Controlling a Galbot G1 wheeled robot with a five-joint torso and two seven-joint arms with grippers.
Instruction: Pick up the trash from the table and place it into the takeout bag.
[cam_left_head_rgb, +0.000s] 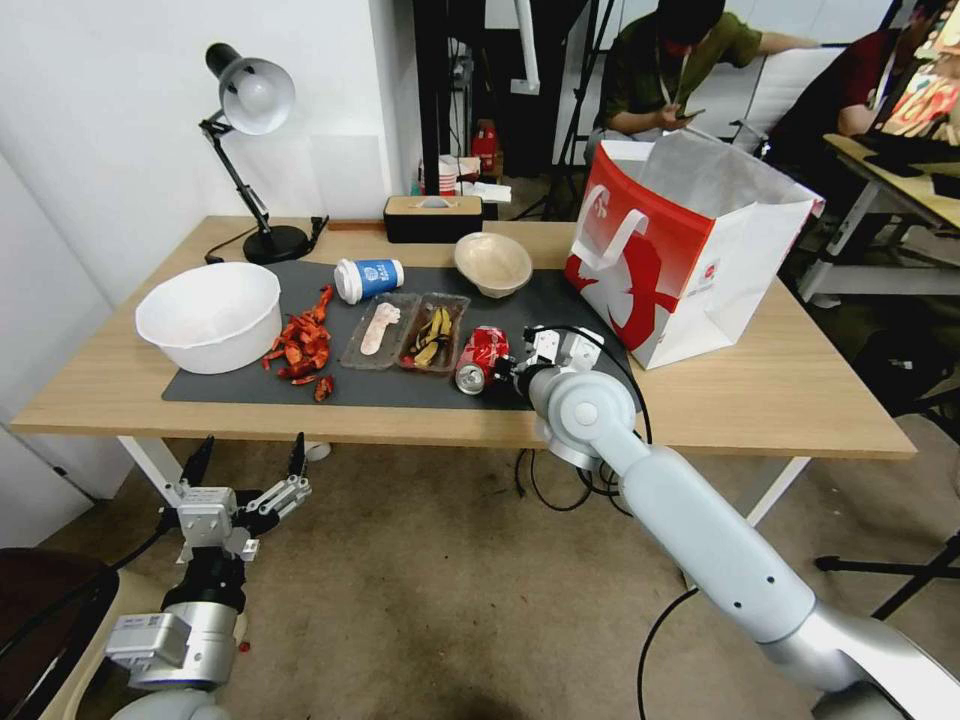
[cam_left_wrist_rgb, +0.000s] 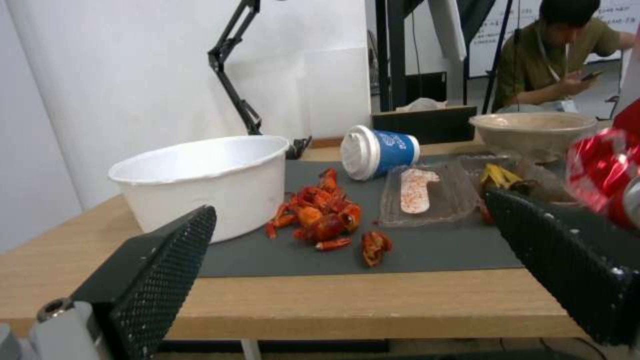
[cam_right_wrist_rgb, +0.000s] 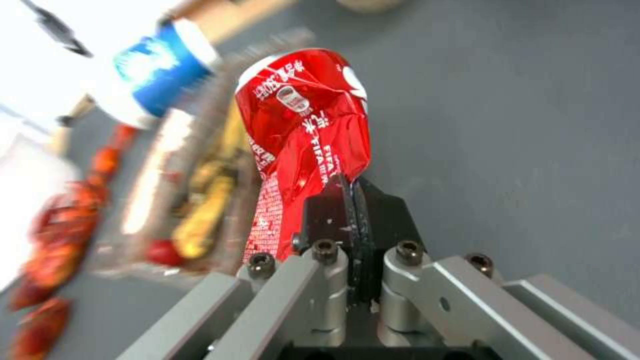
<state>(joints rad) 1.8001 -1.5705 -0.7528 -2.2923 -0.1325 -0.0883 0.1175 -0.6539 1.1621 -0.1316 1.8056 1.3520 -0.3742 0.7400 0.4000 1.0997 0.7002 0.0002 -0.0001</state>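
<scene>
A crushed red soda can (cam_left_head_rgb: 482, 358) is being lifted off the dark mat (cam_left_head_rgb: 400, 388) of the table (cam_left_head_rgb: 780, 390). My right gripper (cam_left_head_rgb: 507, 372) is shut on the can's (cam_right_wrist_rgb: 300, 125) crumpled edge, its fingertips (cam_right_wrist_rgb: 348, 187) pinched together. The blue-sleeved coffee cup (cam_left_head_rgb: 368, 279) lies on its side and the beige paper bowl (cam_left_head_rgb: 492, 263) sits further back on the mat. At the table's right end the red and white takeout bag (cam_left_head_rgb: 690, 250) stands open. My left gripper (cam_left_head_rgb: 250, 455) hangs open below the table's front edge, level with the tabletop (cam_left_wrist_rgb: 360, 240).
A big white bowl (cam_left_head_rgb: 210, 315), red crayfish shells (cam_left_head_rgb: 303, 345) and two clear trays (cam_left_head_rgb: 405, 330) with scraps share the mat. A desk lamp (cam_left_head_rgb: 250, 100) and a black tissue box (cam_left_head_rgb: 432, 218) stand at the back edge. Bare wood lies in front of the bag.
</scene>
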